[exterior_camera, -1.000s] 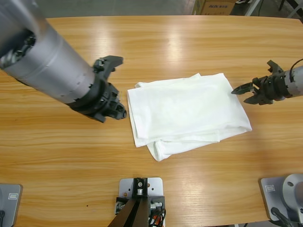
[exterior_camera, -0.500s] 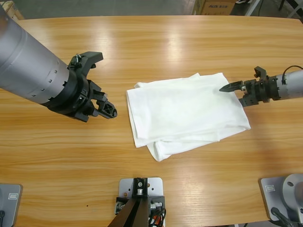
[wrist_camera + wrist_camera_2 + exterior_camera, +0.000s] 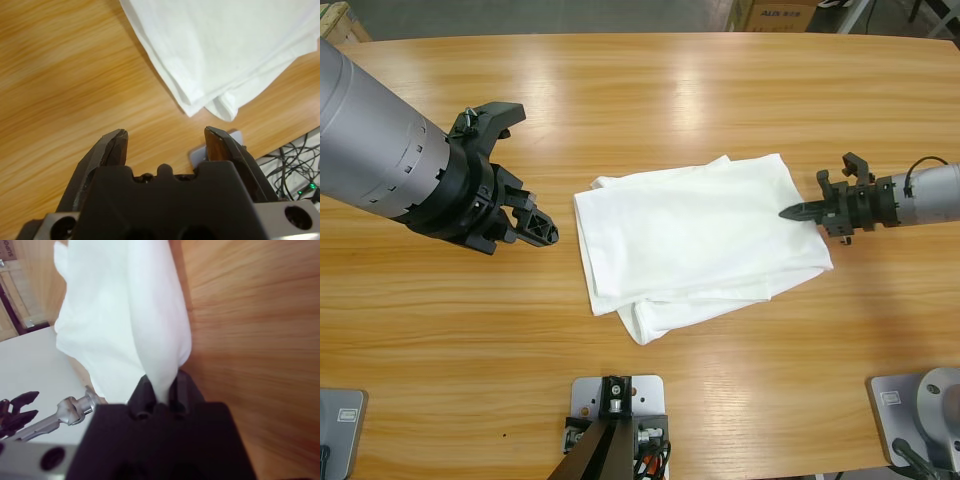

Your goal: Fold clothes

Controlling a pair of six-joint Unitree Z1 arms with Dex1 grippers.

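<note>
Right gripper (image 3: 790,212) is clamped tight on the shirt (image 3: 695,240). In the right wrist view a ridge of white cloth (image 3: 125,315) runs straight into the closed jaws and tents up from them. The pinch sits on the shirt's right edge, about mid-height, probably because a grip there lets the arm drag or lift that side over to make a fold.

Left gripper (image 3: 525,215) has its jaws spread wide with nothing between them. The left wrist view shows only bare table (image 3: 60,75) in the gap. It hovers just left of the shirt, apart from it, nose toward the near-left corner (image 3: 200,105) where the layered edges stack. My read: staged to take that corner or pin the cloth while the right arm works.

The shirt lies mid-table, slightly right of centre, already folded into a rough rectangle several layers thick. A lower layer pokes out at the front-left edge (image 3: 645,325), so the stack isn't squared up. No collar, lettering or label showing.

Judgement: mid-fold, at least one more fold or a tidy-up left. Risk: a single-point pull could slide the whole stack instead of folding it, since nothing holds the left side.
</note>
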